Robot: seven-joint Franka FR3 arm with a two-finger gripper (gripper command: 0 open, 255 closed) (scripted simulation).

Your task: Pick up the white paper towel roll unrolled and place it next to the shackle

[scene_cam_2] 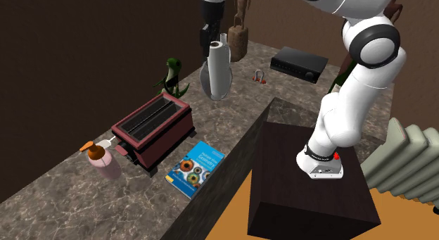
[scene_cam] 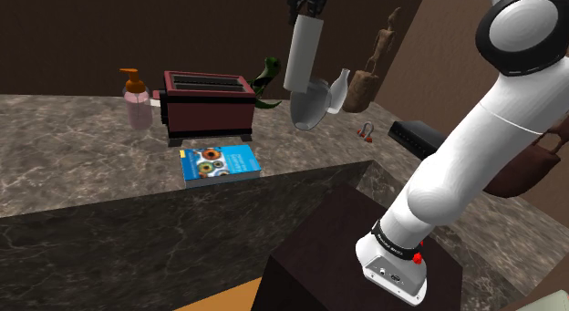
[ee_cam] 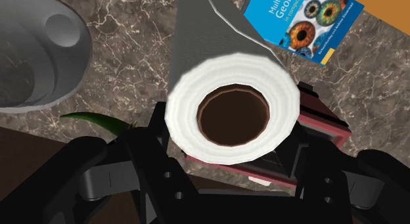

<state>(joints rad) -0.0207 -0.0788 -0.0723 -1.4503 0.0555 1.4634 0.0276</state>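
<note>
One paper towel roll (scene_cam: 303, 54) hangs clamped in the gripper (scene_cam: 308, 15), high above the counter (scene_cam: 82, 163).

Marbled counter (scene_cam: 73, 163), toaster (scene_cam: 208, 104), book (scene_cam: 219, 163) (eyes on cover), shackle (scene_cam: 366, 130)

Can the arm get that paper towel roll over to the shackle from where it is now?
Probably yes. The gripper holds the paper towel roll clear above the counter, and the shackle lies close by with bare counter in front of it.
</note>
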